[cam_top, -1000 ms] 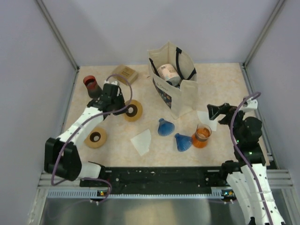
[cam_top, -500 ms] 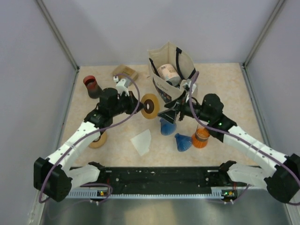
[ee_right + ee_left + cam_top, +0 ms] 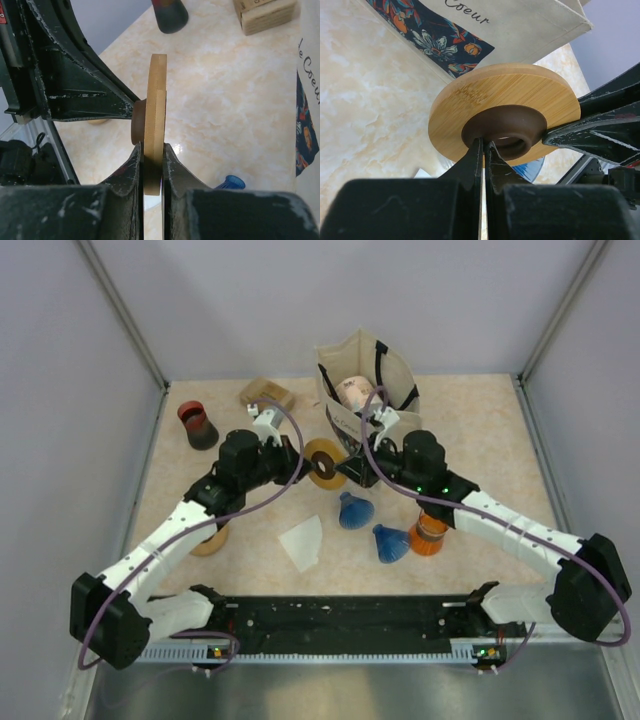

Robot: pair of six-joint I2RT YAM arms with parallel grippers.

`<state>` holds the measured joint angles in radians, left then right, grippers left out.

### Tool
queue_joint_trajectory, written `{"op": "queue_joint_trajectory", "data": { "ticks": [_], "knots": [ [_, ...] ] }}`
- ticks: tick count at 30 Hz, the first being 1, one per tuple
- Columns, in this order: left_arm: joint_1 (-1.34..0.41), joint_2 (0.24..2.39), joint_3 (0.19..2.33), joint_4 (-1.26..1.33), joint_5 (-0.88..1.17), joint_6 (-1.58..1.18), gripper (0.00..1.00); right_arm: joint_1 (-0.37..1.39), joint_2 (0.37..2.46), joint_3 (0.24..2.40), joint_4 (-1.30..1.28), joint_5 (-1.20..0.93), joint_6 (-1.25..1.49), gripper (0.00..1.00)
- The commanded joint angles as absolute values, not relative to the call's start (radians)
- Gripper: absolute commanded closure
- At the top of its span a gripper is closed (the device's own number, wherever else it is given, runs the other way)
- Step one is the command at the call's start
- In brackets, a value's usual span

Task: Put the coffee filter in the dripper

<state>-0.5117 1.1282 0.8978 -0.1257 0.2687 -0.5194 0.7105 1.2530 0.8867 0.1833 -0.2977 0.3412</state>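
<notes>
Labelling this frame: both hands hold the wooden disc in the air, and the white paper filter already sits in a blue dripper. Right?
The white paper filter lies flat on the table, left of the two blue drippers and in neither; the top view shows it. The left hand and right hand do hold the wooden disc in the air.

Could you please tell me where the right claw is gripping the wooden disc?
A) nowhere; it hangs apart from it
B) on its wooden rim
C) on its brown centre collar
B: in the right wrist view the right claw pinches the wooden disc by its edge, while the left claw holds the brown collar.
</notes>
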Motion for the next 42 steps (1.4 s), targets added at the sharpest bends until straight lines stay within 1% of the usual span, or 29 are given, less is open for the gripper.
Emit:
{"op": "queue_joint_trajectory", "data": {
  "ticks": [1, 2, 3, 5, 7, 8, 9, 10, 12, 14, 17, 20, 25, 27, 29, 31, 34, 36, 37, 41, 42],
  "knots": [
    [-0.518, 1.109, 0.933, -0.041, 0.242, -0.543, 0.98, 0.727, 1.261, 0.953, 0.204, -0.298, 0.256, 1.0],
    [-0.518, 1.106, 0.939, -0.051, 0.244, -0.549, 0.84, 0.727, 1.261, 0.957, 0.198, -0.279, 0.226, 1.0],
    [-0.518, 1.101, 0.943, -0.064, 0.235, -0.56, 0.66, 0.727, 1.262, 0.965, 0.183, -0.258, 0.194, 1.0],
    [-0.518, 1.089, 0.965, -0.122, 0.216, -0.571, 0.48, 0.729, 1.253, 0.988, 0.157, -0.223, 0.09, 1.0],
    [-0.518, 1.072, 0.982, -0.191, 0.158, -0.59, 0.34, 0.733, 1.233, 0.988, 0.155, -0.2, -0.08, 1.0],
    [-0.517, 1.063, 0.988, -0.228, 0.126, -0.613, 0.28, 0.739, 1.221, 0.979, 0.172, -0.187, -0.195, 1.0],
    [-0.518, 1.055, 0.995, -0.265, 0.1, -0.632, 0.28, 0.755, 1.204, 0.953, 0.21, -0.155, -0.297, 1.0],
    [-0.518, 1.046, 1.005, -0.325, 0.081, -0.662, 0.26, 0.77, 1.194, 0.925, 0.244, -0.137, -0.475, 1.0],
    [-0.517, 1.017, 1.028, -0.397, 0.055, -0.736, 0.17, 0.807, 1.174, 0.834, 0.343, -0.091, -0.708, 1.0],
    [-0.517, 0.996, 1.042, -0.416, 0.061, -0.807, 0.11, 0.831, 1.158, 0.763, 0.481, -0.095, -0.897, 1.0],
    [-0.517, 0.971, 1.049, -0.404, 0.06, -0.897, 0.01, 0.845, 1.151, 0.713, 0.555, -0.132, -1.012, 1.0],
    [-0.517, 0.979, 1.058, -0.377, 0.064, -0.943, 0.01, 0.848, 1.149, 0.706, 0.544, -0.189, -1.052, 1.0],
    [-0.517, 1.015, 1.048, -0.35, 0.081, -0.983, 0.09, 0.865, 1.144, 0.641, 0.722, -0.213, -1.049, 1.0],
    [-0.517, 1.025, 1.034, -0.315, 0.089, -0.997, 0.16, 0.876, 1.146, 0.652, 0.672, -0.222, -1.075, 1.0],
    [-0.515, 1.035, 1.023, -0.273, 0.104, -0.999, 0.25, 0.884, 1.155, 0.661, 0.652, -0.204, -1.083, 1.0],
    [-0.517, 1.048, 1.0, -0.24, 0.136, -1.012, 0.3, 0.891, 1.158, 0.655, 0.664, -0.19, -1.084, 1.0],
    [-0.517, 1.061, 0.965, -0.183, 0.167, -1.029, 0.48, 0.905, 1.164, 0.644, 0.652, -0.186, -1.098, 1.0],
    [-0.517, 1.072, 0.976, -0.196, 0.166, -1.023, 0.62, 0.911, 1.175, 0.644, 0.655, -0.169, -1.109, 1.0],
    [-0.517, 1.078, 0.98, -0.202, 0.164, -1.02, 0.67, 0.914, 1.177, 0.643, 0.657, -0.16, -1.118, 1.0],
    [-0.517, 1.091, 0.98, -0.198, 0.166, -1.023, 1.0, 0.92, 1.189, 0.637, 0.67, -0.155, -1.132, 1.0],
    [-0.515, 1.092, 0.98, -0.195, 0.167, -1.023, 1.0, 0.923, 1.192, 0.637, 0.673, -0.153, -1.134, 1.0]
  ]
}}
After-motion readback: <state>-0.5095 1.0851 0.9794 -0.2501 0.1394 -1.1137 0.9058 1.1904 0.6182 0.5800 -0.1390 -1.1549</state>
